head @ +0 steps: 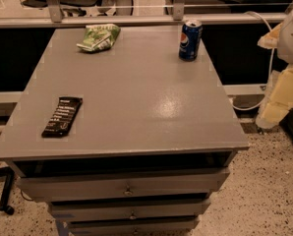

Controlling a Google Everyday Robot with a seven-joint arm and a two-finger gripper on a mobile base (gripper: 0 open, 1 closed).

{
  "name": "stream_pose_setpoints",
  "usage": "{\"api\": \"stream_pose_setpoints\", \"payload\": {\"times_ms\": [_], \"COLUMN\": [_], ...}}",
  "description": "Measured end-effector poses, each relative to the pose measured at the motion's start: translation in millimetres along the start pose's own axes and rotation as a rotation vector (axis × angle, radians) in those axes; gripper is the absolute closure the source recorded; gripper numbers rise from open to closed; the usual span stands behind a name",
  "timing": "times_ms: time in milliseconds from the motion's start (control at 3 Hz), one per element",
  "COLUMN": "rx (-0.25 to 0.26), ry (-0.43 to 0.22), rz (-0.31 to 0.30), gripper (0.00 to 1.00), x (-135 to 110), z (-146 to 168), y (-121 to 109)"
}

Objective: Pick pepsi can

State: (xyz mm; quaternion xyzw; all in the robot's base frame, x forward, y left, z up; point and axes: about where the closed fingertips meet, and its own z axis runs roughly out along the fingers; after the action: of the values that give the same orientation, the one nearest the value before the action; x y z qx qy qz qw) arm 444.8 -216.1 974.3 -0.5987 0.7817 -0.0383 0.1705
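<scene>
The pepsi can [190, 39] stands upright at the far right corner of the grey table [136, 107]. It is dark blue with a round red-white-blue logo and a silver top rim. My gripper [282, 95] shows as a pale cream shape at the right edge of the camera view. It is off the table's right side, well to the right of the can and nearer to me. It is not touching the can.
A green-and-white snack bag [99, 37] lies at the far left of the table. A flat black bar wrapper [62, 116] lies near the front left. Drawers [127, 186] sit below the tabletop. A rail [136, 19] and glass run behind the table. A white cable [264, 82] hangs at the right.
</scene>
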Motion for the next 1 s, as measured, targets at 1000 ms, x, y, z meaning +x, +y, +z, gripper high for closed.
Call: {"api": "stream_pose_setpoints", "payload": {"times_ms": [1000], "rx": [0.113], "ry": [-0.212], "rz": [0.195], "gripper": [0.00], "x": [-5.7], "z": [85.0], "y": [-109.3]}}
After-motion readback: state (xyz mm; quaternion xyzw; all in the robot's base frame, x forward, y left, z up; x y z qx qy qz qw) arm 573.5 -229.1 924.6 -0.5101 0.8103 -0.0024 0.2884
